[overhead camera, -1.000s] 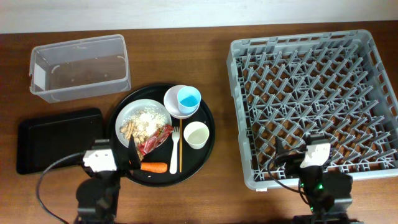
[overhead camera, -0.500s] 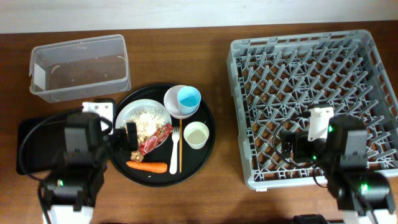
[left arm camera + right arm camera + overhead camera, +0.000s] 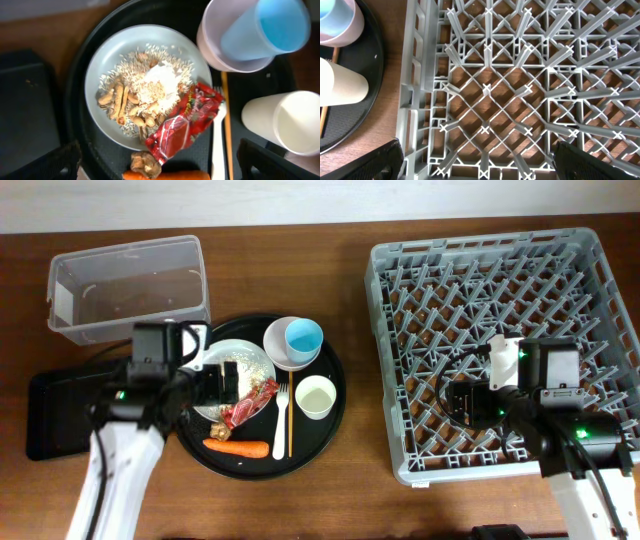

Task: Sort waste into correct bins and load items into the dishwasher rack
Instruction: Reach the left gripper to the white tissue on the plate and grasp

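Note:
My left gripper [image 3: 222,383] hangs open over the white plate [image 3: 95,75], which holds rice crumbs, a white paper scrap [image 3: 160,77] and the red wrapper [image 3: 185,122]. Between its fingers in the left wrist view lie the brown lump [image 3: 146,164] and the carrot [image 3: 170,175]; nothing is held. To the right are the bowl [image 3: 212,47] with the blue cup [image 3: 270,22] in it, the cream cup [image 3: 285,122], the fork [image 3: 218,145] and the chopstick [image 3: 227,125]. My right gripper [image 3: 465,398] is open and empty above the front left of the dishwasher rack [image 3: 380,360].
All the dishes sit on a round black serving tray [image 3: 335,370]. The clear tub [image 3: 128,288] stands behind it to the left and the shallow black tray [image 3: 70,410] lies at its left. Bare wooden table separates serving tray and rack.
Both arms have come up from the table's front edge and reached forward. The left gripper now hovers over the plate, the right over the rack. Nothing was taken hold of.

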Robot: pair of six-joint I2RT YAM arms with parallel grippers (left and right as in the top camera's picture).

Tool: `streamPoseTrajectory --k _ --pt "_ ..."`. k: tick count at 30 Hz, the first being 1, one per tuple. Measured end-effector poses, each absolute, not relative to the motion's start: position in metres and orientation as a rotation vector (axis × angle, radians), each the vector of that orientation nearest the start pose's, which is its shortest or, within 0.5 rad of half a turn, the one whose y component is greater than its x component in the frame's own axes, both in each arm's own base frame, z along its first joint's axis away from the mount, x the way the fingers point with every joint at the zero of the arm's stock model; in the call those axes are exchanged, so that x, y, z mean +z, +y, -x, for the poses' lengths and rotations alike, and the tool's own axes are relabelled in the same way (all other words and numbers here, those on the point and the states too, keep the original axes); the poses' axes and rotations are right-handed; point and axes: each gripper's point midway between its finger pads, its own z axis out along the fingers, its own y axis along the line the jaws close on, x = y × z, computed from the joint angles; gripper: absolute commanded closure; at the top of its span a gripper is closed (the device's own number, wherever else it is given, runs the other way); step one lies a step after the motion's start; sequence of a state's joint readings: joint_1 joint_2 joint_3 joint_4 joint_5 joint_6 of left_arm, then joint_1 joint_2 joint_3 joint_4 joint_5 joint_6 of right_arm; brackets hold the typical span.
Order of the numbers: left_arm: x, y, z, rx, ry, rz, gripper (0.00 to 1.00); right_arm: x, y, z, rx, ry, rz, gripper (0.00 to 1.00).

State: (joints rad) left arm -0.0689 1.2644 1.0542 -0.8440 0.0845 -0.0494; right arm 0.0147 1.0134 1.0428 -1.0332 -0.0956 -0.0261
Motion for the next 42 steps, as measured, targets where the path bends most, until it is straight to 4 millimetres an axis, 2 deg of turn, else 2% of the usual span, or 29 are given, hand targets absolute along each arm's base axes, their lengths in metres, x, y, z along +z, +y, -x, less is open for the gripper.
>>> streamPoseTrajectory --k 4,6,12,16,20,24,31,34,36,38,42 --pt "0.115 -0.039 -0.325 -0.169 2.748 -0.049 0.07 0.196 0.020 -0.256 0.119 2.579 0.088 0.01" --pt "0.094 -0.043 -0.330 -0.195 2.799 -0.046 0.16 0.196 0.020 -0.256 0.120 2.579 0.087 0.01" --pt "0.057 -0.050 -0.339 -0.250 2.867 -0.033 0.33 0.195 0.020 -0.254 0.120 2.585 0.087 0.01" --pt "0.050 -0.054 -0.338 -0.259 2.892 -0.042 0.34 0.195 0.020 -0.254 0.119 2.587 0.088 0.01" --pt "0.050 -0.064 -0.337 -0.267 2.887 -0.084 0.45 0.195 0.020 -0.254 0.120 2.587 0.088 0.01" --pt "0.050 -0.072 -0.338 -0.271 2.877 -0.115 0.45 0.195 0.020 -0.254 0.120 2.587 0.087 0.01" --pt "0.045 -0.069 -0.338 -0.246 2.892 -0.111 0.47 0.195 0.020 -0.254 0.120 2.587 0.087 0.01" --pt "0.044 -0.068 -0.338 -0.240 2.897 -0.110 0.54 0.195 0.020 -0.254 0.120 2.587 0.088 0.01" --pt "0.039 -0.068 -0.337 -0.235 2.910 -0.108 0.66 0.195 0.020 -0.254 0.120 2.587 0.087 0.01" --pt "0.036 -0.068 -0.336 -0.235 2.923 -0.105 0.68 0.195 0.020 -0.254 0.120 2.587 0.088 0.01" --pt "0.035 -0.067 -0.336 -0.234 2.925 -0.107 0.79 0.195 0.020 -0.254 0.120 2.587 0.088 0.01"
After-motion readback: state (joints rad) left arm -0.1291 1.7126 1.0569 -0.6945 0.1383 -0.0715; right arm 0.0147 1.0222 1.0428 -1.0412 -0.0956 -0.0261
